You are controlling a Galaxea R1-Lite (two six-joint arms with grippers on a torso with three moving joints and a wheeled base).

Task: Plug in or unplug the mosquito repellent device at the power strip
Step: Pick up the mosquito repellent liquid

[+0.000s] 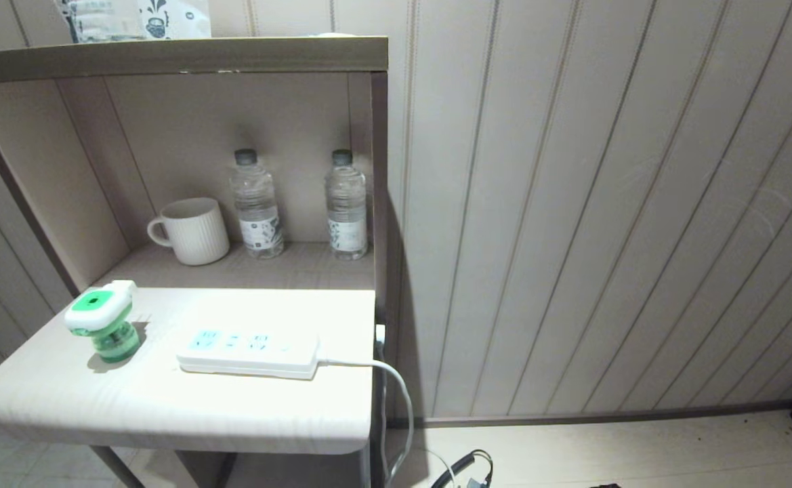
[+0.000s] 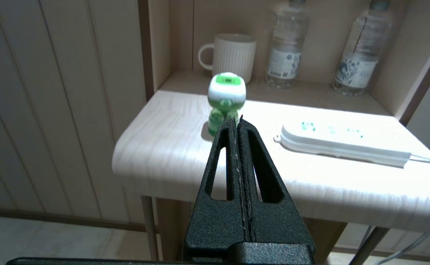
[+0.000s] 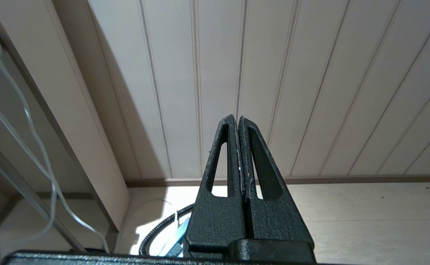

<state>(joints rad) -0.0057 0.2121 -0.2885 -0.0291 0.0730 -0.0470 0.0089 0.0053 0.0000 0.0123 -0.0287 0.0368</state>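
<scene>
The mosquito repellent device (image 1: 102, 321) stands upright on my side table's pale top (image 1: 165, 407), near its left front corner. It has a white cap with a green square patch on top, and below that a small translucent green bottle that rests on the wood. From my left wrist camera the same device (image 2: 226, 99) faces me cap-first; I cannot make out its prongs from either angle, so I will not say which way they point.

The power strip (image 1: 250, 350) lies flat just to the right of the device, apart from it, with a row of pale blue sockets along its top face. None of those sockets holds anything. Its white cable (image 1: 396, 400) leaves the right end and drops over the table's edge.

My left gripper (image 2: 237, 123) is pressed fully closed, the two black fingers (image 2: 218, 173) meeting along their whole length, and it grips nothing. It hangs in front of the table, short of the device and touching nothing.

My right gripper (image 3: 237, 119) is likewise closed tight and empty, aimed at the panelled wall (image 3: 310, 73) above the floor, off to the side of the table.

Behind, on the shelf, stand a white ribbed mug (image 1: 192, 230) and two clear water bottles (image 1: 255, 203).
</scene>
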